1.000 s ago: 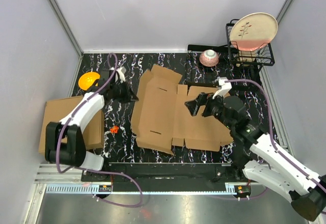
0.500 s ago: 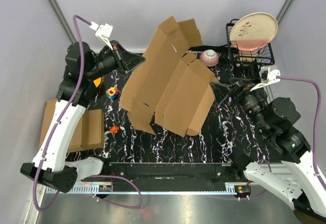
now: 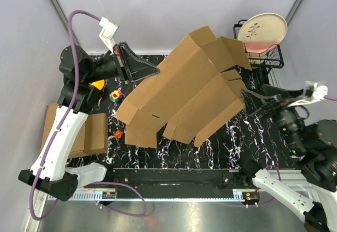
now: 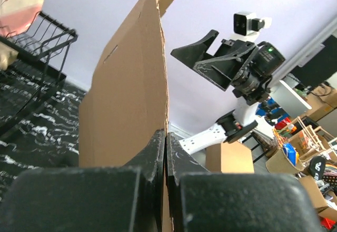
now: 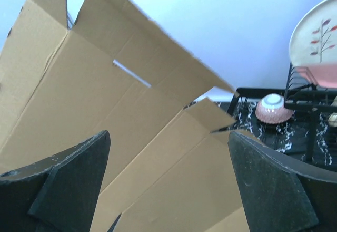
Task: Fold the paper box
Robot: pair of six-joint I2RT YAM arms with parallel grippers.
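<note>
The left gripper (image 4: 166,138) was pinched shut on one edge of the brown cardboard box blank (image 3: 181,97), holding it tilted above the black marbled bench (image 3: 231,142), probably so that its flaps hung free. The right gripper (image 5: 168,137) gaped wide, with the blank just ahead of it, apparently ready to grasp the opposite side.

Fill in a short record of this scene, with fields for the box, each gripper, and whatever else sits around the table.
box: cardboard box, flaps open, held up and tilted above the table
left gripper: left gripper shut on the box's edge
right gripper: right gripper open, at the box's right side
far right corner: plate standing in a black wire rack
left side: colourful toy; another cardboard box
</note>
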